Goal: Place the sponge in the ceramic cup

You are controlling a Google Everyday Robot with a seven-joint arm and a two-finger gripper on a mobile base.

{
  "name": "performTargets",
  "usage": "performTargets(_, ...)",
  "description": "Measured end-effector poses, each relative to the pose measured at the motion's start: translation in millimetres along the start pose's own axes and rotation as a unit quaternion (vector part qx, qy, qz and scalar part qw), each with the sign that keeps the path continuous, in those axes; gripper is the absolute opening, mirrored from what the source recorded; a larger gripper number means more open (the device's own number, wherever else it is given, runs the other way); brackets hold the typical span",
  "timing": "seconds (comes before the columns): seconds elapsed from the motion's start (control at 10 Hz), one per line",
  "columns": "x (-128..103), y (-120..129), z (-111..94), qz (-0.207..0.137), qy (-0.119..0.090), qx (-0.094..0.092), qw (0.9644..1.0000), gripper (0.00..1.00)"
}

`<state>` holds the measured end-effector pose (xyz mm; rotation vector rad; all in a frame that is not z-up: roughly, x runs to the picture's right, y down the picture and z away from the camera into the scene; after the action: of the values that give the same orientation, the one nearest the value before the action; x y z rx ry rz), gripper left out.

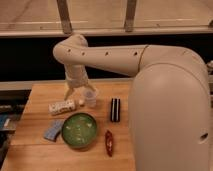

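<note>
Through our one camera we look down from high beside the robot's body [170, 110], fairly near, onto the surface [42, 97]. The gripper [74, 93] hangs at 9 o'clock of centre.

Taking the bowl [79, 131] on the table [30, 152] as the clock's centre, the sponge [53, 130] lies at 9 o'clock, just beside its rim. The packet [62, 106] lies at 11 o'clock, further back. The cup [90, 98] stands upright at 1 o'clock, behind the bowl. The block [115, 109] lies at 2 o'clock, to the right of the cup. The pod [108, 142] lies at 4 o'clock, near the front edge. The gripper [74, 96] hangs at 12 o'clock, between packet and cup, at the cup's 9 o'clock.
</note>
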<state>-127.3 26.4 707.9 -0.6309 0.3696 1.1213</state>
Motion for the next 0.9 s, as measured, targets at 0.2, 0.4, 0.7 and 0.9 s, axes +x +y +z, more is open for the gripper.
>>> performTargets(0.2, 1, -5, 0, 0.002, 0.002, 0.004, 1.0000, 0.80)
performTargets(0.4, 1, -4, 0, -0.007, 0.005, 0.000, 1.0000, 0.80)
performTargets(0.7, 0, 27, 9, -0.058, 0.020, -0.014, 0.9980, 0.80)
performTargets(0.9, 3, 69, 15, -0.101, 0.025, -0.033, 0.9940, 0.80)
